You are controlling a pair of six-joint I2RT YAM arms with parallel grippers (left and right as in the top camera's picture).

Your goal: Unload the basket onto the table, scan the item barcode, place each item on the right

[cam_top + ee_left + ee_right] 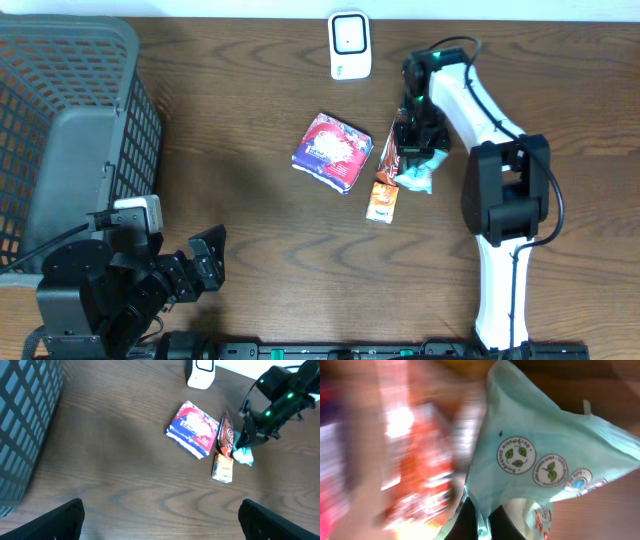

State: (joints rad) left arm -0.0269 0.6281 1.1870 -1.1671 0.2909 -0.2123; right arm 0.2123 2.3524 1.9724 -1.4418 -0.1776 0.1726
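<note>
The right gripper (414, 148) is clamped on a pale teal plastic packet (535, 455) right of the brown wooden table's (250, 90) centre, just beside a dark red pouch (389, 152). The left gripper (207, 262) hangs near the front edge, jaws spread wide.

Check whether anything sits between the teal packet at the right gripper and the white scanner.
The right gripper is shut on the teal packet. A dark red pouch lies against the packet's scanner-facing side; past it the table is bare up to the white scanner. Lifted, the packet would probably clear it.
</note>
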